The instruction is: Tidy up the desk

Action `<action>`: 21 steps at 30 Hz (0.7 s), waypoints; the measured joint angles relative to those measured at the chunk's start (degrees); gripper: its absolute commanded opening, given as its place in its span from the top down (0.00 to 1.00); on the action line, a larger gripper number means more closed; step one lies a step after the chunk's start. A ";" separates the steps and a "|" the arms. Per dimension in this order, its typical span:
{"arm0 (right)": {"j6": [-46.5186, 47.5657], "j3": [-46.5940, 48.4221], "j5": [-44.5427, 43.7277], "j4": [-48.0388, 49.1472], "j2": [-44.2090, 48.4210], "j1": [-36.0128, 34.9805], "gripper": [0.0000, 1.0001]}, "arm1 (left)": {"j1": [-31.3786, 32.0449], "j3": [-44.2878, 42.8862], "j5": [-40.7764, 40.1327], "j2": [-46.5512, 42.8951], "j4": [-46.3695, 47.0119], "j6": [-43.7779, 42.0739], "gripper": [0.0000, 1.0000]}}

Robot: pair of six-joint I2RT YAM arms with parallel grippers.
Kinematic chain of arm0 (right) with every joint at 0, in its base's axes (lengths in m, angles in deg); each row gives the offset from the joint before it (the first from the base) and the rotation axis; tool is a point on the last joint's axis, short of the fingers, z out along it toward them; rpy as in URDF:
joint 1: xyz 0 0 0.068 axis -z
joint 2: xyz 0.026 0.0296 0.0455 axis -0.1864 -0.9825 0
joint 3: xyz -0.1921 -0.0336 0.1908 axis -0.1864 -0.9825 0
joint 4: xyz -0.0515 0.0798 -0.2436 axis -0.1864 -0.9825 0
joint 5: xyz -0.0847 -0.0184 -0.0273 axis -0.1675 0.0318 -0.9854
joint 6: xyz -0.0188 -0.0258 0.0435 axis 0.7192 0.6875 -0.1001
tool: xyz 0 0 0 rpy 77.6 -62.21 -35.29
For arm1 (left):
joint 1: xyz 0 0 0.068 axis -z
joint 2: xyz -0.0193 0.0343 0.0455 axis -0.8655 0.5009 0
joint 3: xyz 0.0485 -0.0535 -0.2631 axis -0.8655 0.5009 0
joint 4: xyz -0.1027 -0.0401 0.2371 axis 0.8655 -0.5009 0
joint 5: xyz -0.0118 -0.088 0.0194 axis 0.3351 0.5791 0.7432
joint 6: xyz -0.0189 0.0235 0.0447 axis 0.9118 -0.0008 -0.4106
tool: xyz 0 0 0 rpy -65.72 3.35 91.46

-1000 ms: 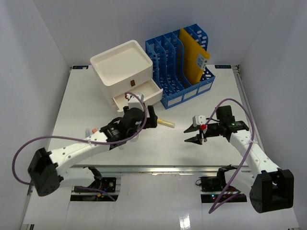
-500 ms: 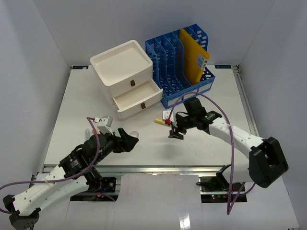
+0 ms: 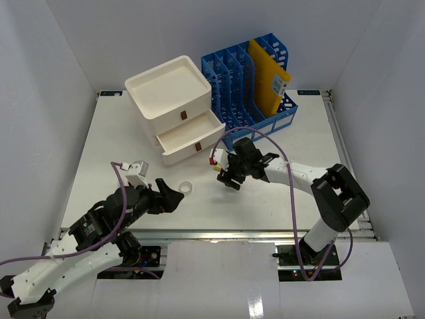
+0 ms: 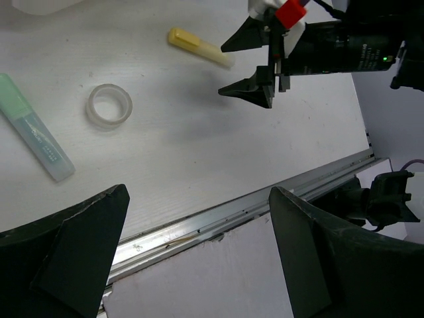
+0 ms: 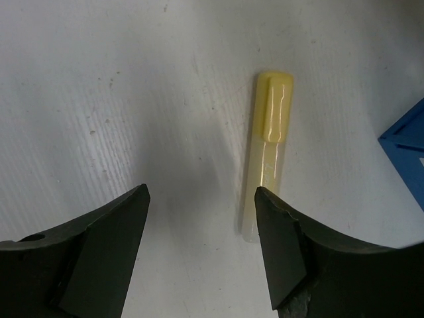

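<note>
The desk (image 3: 99,146) spreads beneath both arms, with its metal rail along the near edge. The right gripper (image 3: 224,175) hangs low over the desk's middle, jaws parted and empty. The left gripper (image 3: 174,197), spread wide and holding nothing, hovers near the front rail. The yellow highlighter (image 5: 268,152) lies flat just ahead of the right fingertips. A tape roll (image 4: 109,106) lies just beside the left gripper.

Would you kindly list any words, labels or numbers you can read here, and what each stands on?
None can be read.
Label on the yellow folder: too small.
Print on the green marker: blurred.
White print on the right gripper: blurred.
</note>
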 measured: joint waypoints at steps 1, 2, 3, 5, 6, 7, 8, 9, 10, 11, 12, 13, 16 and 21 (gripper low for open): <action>0.02 0.21 -0.67 0.15 -0.85 0.00 0.27 | 0.00 0.00 -0.11 -1.24 -0.28 -0.24 0.02; 0.06 0.47 -1.26 0.26 -1.68 0.00 0.27 | 0.00 0.00 -0.25 -2.48 -0.48 -0.39 0.02; 0.10 0.75 -1.77 0.41 -2.51 0.00 0.28 | 0.00 0.00 -0.38 -3.72 -0.59 -0.50 0.02; 0.17 1.43 -2.60 0.79 -4.11 0.00 0.28 | 0.00 0.01 -0.61 -6.15 -0.64 -0.63 0.02; 0.20 1.83 -2.96 0.98 -4.84 0.00 0.29 | 0.00 0.02 -0.74 -7.34 -0.67 -0.67 0.02; 0.20 2.25 -3.35 1.24 -5.56 0.00 0.30 | 0.00 0.02 -0.81 -8.49 -0.81 -0.68 0.02; 0.23 2.61 -3.67 1.51 -6.15 0.01 0.32 | 0.00 0.02 -0.92 -9.50 -0.92 -0.68 0.02; 0.28 2.95 -3.93 1.81 -6.63 0.03 0.33 | 0.00 0.02 -1.05 -10.42 -1.00 -0.67 0.02; 0.35 3.26 -4.04 2.12 -6.91 0.09 0.35 | 0.00 0.02 -1.18 -11.16 -1.00 -0.66 0.02; 0.37 3.46 -4.10 2.44 -7.14 0.19 0.36 | 0.00 0.02 -1.28 -11.72 -1.00 -0.65 0.02; 0.40 3.57 -4.10 2.71 -7.34 0.26 0.37 | 0.00 0.02 -1.37 -12.13 -1.01 -0.65 0.02; 0.49 3.62 -4.06 2.92 -7.49 0.41 0.39 | 0.00 0.02 -1.41 -12.26 -1.01 -0.64 0.02; 0.66 3.79 -3.70 3.22 -7.73 0.96 0.46 | 0.00 0.04 -1.41 -12.00 -1.09 -0.65 0.02; 0.99 3.85 -2.35 3.89 -7.99 1.74 0.45 | 0.00 0.04 -1.35 -10.78 -1.11 -0.71 0.02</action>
